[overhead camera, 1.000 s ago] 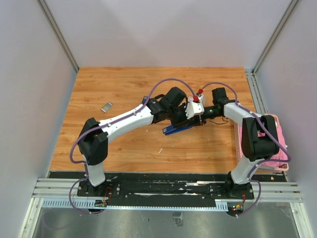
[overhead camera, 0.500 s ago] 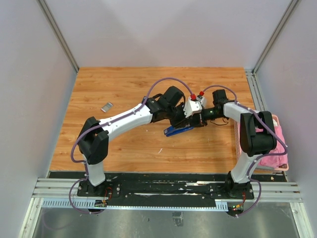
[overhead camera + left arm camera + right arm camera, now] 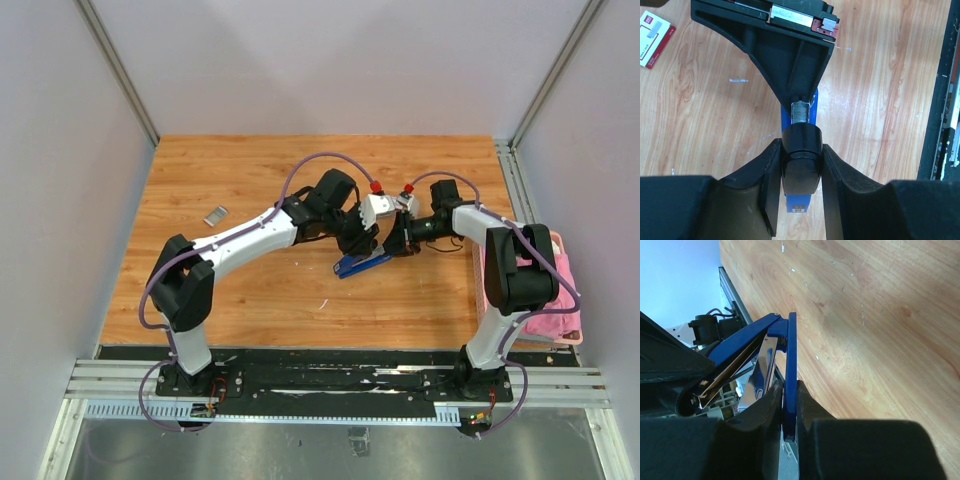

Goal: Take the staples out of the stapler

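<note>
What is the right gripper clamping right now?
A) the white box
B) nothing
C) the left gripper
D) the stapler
D: in the right wrist view the right gripper pinches the stapler by its thin blue plate, with a finger pressed against each side.

The white-and-black left arm (image 3: 245, 240) stretches forward and to the right. The white-and-black right arm (image 3: 497, 262) folds in leftward, so the two wrists almost meet. The left gripper (image 3: 800, 162) clamps its black fingers on the blue-and-black stapler (image 3: 362, 264). The right gripper (image 3: 789, 407) pinches the stapler's thin blue plate edge-on.
</note>
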Controlling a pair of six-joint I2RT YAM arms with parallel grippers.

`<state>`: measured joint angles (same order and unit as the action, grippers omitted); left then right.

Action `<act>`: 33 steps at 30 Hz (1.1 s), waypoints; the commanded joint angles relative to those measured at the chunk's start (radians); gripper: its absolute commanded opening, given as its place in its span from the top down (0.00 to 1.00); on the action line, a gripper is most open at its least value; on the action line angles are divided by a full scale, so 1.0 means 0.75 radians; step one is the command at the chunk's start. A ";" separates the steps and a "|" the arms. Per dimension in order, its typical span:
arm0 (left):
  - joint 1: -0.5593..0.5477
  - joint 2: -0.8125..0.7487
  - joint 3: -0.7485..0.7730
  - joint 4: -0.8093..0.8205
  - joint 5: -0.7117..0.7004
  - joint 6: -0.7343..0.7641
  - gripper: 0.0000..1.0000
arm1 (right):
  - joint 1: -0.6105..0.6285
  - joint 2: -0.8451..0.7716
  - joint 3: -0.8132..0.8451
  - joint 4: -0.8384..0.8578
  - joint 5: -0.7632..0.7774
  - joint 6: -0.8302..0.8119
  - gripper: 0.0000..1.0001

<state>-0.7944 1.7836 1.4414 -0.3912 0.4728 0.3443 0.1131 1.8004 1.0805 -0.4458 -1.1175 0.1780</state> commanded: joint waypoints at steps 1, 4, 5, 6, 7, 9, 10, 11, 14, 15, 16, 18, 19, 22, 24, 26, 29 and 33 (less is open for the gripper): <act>0.014 0.009 0.039 0.137 0.082 -0.122 1.00 | 0.036 -0.038 0.039 0.009 0.090 -0.068 0.87; 0.011 0.020 0.024 0.152 0.074 -0.135 1.00 | 0.061 -0.031 0.054 -0.003 0.103 -0.084 0.86; 0.009 0.021 0.023 0.153 0.066 -0.134 1.00 | 0.068 -0.024 0.063 -0.014 0.105 -0.090 0.85; 0.005 0.023 0.022 0.152 0.056 -0.131 1.00 | 0.071 -0.018 0.073 -0.028 0.102 -0.096 0.84; 0.001 0.026 0.020 0.153 0.047 -0.127 1.00 | 0.074 -0.012 0.084 -0.042 0.103 -0.102 0.82; -0.007 0.023 0.019 0.148 0.015 -0.114 1.00 | 0.074 -0.010 0.094 -0.058 0.110 -0.113 0.80; -0.011 0.023 0.020 0.143 -0.006 -0.104 1.00 | 0.074 -0.010 0.096 -0.064 0.119 -0.119 0.78; -0.017 0.021 0.018 0.138 -0.026 -0.092 1.00 | 0.074 -0.011 0.098 -0.067 0.126 -0.124 0.77; -0.034 0.022 0.015 0.129 -0.070 -0.057 1.00 | 0.073 -0.013 0.107 -0.086 0.144 -0.137 0.71; -0.038 0.024 0.016 0.123 -0.081 -0.047 1.00 | 0.074 -0.014 0.113 -0.093 0.147 -0.140 0.69; -0.043 0.027 0.017 0.120 -0.091 -0.040 1.00 | 0.073 -0.014 0.115 -0.097 0.149 -0.144 0.68; -0.054 0.031 0.019 0.113 -0.111 -0.025 1.00 | 0.073 -0.013 0.116 -0.101 0.156 -0.147 0.65; -0.059 0.034 0.020 0.110 -0.120 -0.021 1.00 | 0.072 -0.012 0.116 -0.102 0.158 -0.147 0.64; -0.068 0.041 0.026 0.103 -0.125 -0.016 1.00 | 0.074 -0.005 0.128 -0.127 0.178 -0.168 0.61; -0.070 0.041 0.031 0.098 -0.127 -0.012 1.00 | 0.071 -0.006 0.147 -0.158 0.198 -0.189 0.59; -0.070 0.038 0.029 0.097 -0.131 -0.010 1.00 | 0.064 -0.014 0.157 -0.175 0.220 -0.204 0.59; -0.070 0.028 0.025 0.098 -0.134 -0.004 1.00 | 0.042 -0.025 0.153 -0.178 0.233 -0.212 0.58; -0.070 0.017 0.023 0.098 -0.134 -0.001 1.00 | -0.004 -0.028 0.151 -0.185 0.193 -0.215 0.58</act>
<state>-0.8394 1.8114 1.4414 -0.3569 0.3668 0.3321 0.1429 1.7988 1.1694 -0.5529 -0.9585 0.0429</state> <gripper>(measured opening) 0.361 0.417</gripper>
